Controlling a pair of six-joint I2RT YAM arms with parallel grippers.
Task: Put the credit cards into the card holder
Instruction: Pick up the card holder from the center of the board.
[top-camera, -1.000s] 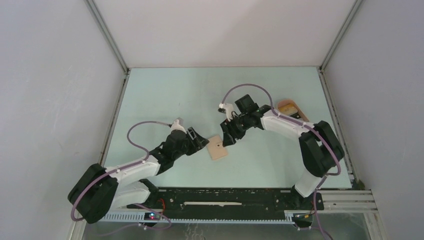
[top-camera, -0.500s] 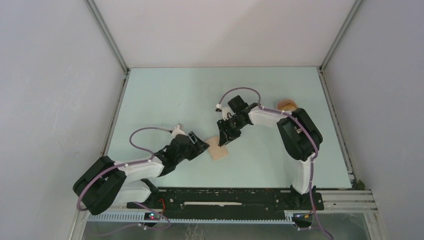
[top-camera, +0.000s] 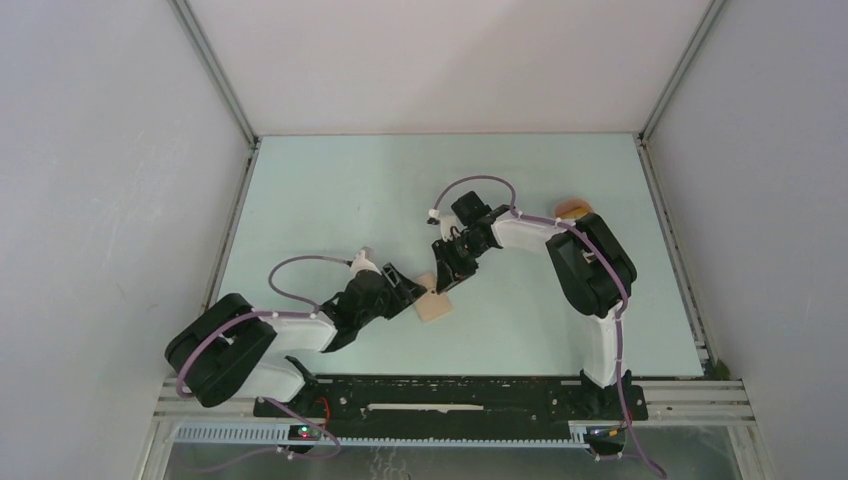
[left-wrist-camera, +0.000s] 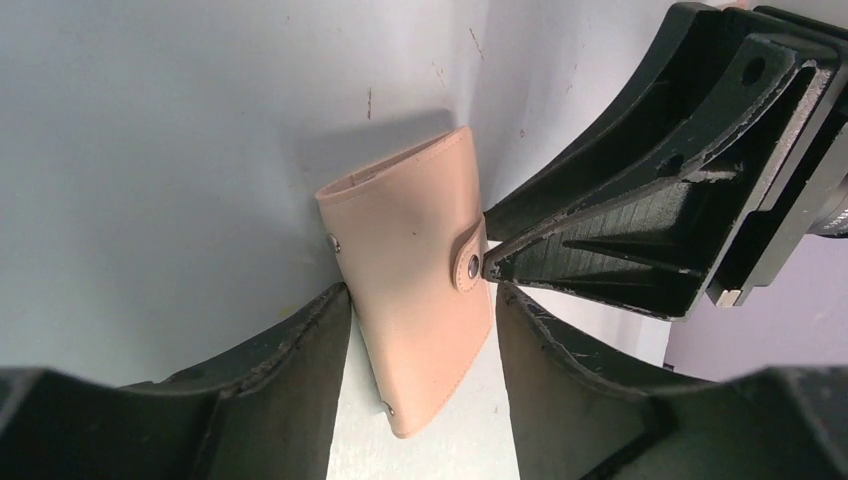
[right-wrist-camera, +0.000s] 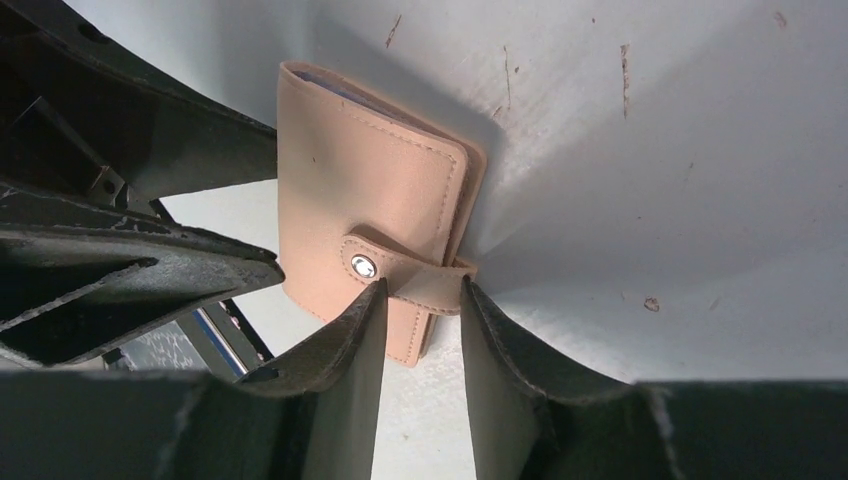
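card holder lies flat on counter, centre-near, between both arms. Long axis runs near-far, slightly skewed. Closed, snap fastened. left gripper jaws apart, straddling it, tips touching both long edges. right gripper jaws narrow around strap; clamped or not, cannot tell. Top view: grippers cover only a small part of holder; wrist views show strap, snap. Thin bluish edge inside its open end, right wrist only. Peach tray far right, contents hidden behind arm.
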